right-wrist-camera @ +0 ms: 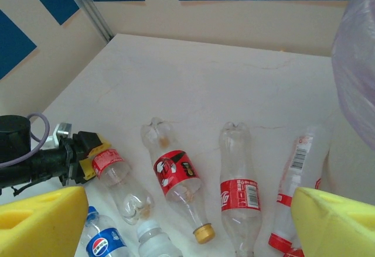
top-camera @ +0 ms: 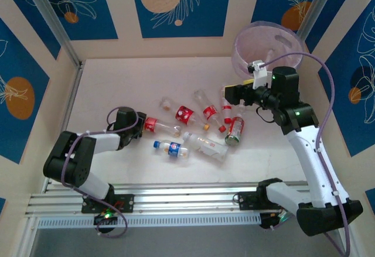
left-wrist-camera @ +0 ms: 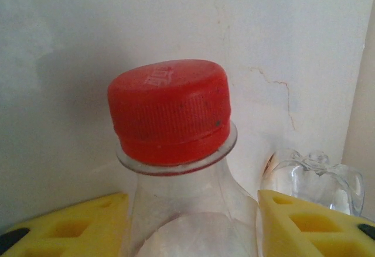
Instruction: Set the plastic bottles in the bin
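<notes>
White tabletop [top-camera: 117,87], bottles [top-camera: 202,146] scattered at centre. Left gripper [top-camera: 142,127] clamped on a red-capped bottle [left-wrist-camera: 170,110], near left. Right gripper [top-camera: 228,95] fingers apart, above the cluster. Bin [top-camera: 243,58] far right.

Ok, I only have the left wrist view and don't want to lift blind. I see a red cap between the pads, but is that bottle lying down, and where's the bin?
Observer: Yes, the red-labelled bottle lies on its side on the table. The left hand is shut on its cap end, at the left end of the scattered bottles.
Operator: And the bin?
Observer: The bin sits in the far right corner, across the bottles from your hand.
Operator: Is the right arm in my way?
Observer: The right hand is open, above the right side of the bottles, just in front of the bin.
</notes>
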Motion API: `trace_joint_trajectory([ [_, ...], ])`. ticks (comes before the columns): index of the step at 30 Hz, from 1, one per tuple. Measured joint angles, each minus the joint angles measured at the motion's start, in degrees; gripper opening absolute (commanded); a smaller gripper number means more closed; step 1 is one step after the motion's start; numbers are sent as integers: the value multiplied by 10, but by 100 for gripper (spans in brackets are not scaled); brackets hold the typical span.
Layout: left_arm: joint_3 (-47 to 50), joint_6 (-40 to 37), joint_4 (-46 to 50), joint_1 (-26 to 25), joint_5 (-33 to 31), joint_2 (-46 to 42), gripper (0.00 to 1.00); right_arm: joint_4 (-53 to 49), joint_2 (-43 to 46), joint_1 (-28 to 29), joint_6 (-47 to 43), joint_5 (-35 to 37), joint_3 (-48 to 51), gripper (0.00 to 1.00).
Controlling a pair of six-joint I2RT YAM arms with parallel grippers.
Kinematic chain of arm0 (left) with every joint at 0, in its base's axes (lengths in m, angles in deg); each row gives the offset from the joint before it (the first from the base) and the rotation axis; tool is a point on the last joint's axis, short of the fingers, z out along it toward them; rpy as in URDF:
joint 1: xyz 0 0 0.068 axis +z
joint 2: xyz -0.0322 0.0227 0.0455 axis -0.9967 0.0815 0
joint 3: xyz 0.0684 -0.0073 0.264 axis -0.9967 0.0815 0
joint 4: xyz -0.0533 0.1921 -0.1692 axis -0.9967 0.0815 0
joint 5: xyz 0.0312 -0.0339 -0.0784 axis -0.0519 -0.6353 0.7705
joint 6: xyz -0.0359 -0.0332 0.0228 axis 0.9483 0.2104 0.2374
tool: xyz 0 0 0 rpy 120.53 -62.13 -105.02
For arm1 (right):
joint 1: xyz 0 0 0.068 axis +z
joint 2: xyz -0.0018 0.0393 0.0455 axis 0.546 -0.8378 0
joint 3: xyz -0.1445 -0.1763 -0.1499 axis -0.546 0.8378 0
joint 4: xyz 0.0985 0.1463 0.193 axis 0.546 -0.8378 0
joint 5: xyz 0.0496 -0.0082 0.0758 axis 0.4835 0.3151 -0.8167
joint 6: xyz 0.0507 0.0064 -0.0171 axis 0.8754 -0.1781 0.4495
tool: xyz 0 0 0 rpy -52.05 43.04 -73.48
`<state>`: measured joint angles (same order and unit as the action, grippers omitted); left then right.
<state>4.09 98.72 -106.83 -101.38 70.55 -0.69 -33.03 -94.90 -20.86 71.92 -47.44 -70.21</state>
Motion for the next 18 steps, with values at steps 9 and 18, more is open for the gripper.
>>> trace_joint_trajectory([
  [9, -46, -28, 11, 1, 21, -7, 52, -7, -80, 123, 1, 43, -30, 89],
  [18, -105, -115, 39, 1, 61, -79, 52, -18, -238, 263, -5, 63, -135, 88],
])
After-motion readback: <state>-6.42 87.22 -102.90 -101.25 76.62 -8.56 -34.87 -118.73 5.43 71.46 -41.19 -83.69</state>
